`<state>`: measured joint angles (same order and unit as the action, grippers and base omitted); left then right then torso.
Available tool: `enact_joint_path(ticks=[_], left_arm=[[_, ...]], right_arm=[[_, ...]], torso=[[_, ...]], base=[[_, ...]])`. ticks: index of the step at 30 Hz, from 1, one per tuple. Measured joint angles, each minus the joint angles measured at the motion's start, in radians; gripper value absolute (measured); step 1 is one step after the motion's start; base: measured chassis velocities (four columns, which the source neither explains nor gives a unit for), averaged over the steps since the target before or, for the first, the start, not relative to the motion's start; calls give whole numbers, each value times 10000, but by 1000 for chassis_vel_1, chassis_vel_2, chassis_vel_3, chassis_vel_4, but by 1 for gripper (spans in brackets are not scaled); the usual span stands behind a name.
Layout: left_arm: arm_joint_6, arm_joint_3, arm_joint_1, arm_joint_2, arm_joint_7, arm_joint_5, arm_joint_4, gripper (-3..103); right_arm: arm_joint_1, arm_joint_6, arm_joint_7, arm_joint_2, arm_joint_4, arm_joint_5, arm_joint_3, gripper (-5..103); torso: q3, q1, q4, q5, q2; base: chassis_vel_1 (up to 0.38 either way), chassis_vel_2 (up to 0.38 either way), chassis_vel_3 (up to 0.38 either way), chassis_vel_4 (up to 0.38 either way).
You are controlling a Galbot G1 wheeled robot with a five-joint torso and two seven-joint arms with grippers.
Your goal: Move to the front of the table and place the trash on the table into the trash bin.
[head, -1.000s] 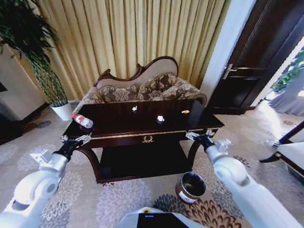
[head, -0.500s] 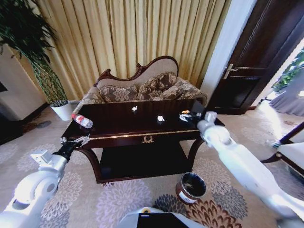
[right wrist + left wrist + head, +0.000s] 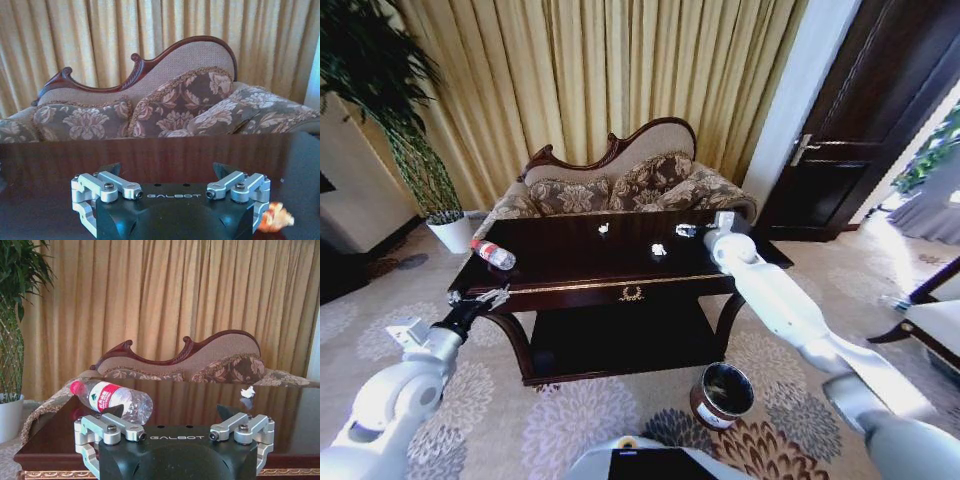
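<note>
Reaching out over the far right part of the table (image 3: pixel 620 262), the right gripper (image 3: pixel 686 230) hovers above the glossy dark top with its fingers spread wide and nothing between them. In the right wrist view the same gripper (image 3: pixel 167 172) shows both finger bases set far apart, and an orange scrap (image 3: pixel 274 218) lies on the tabletop just beside it. The left gripper (image 3: pixel 478 297) hangs in front of the table's left front corner, above the level of the top, and its fingers are also wide apart and empty. From the left wrist view, that gripper (image 3: pixel 170 412) faces the bottle (image 3: pixel 111 399), which lies on its side near the table's left end, red cap pointing away from the middle. The head view shows the bottle (image 3: pixel 492 253) at that same left edge. A white scrap (image 3: pixel 659 249) sits near the middle of the top and another small white scrap (image 3: pixel 603 229) lies toward the back edge, well apart from the bottle. The trash bin (image 3: pixel 722 394) stands upright on the patterned carpet (image 3: pixel 500 420) in front of the table's right leg. A patterned sofa (image 3: pixel 620 185) stands behind the table against yellow curtains (image 3: pixel 590 80).
</note>
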<state>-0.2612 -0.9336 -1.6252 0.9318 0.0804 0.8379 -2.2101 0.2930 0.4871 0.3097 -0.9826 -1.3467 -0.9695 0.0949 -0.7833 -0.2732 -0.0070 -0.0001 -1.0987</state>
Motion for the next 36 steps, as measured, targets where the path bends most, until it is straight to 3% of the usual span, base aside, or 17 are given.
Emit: enact_joint_path(ticks=[17,30,36], left_arm=[[74,19,98,87,-83,-33,5,100],[47,-26,84,3,-73,66,50,100],[45,-16,109,-16,-73,57,87,100]], right_arm=[[-232,900,419,352,803,111,30,100],[141,1008,832,236,917,270,-175,102],[143,894,917,163,970,356,-196,93]], torso=[[1,1,-2,2,-1],[0,0,0,1,-1],[0,1,0,2,-1]], base=[[0,0,0,0],[0,0,0,0],[0,0,0,0]])
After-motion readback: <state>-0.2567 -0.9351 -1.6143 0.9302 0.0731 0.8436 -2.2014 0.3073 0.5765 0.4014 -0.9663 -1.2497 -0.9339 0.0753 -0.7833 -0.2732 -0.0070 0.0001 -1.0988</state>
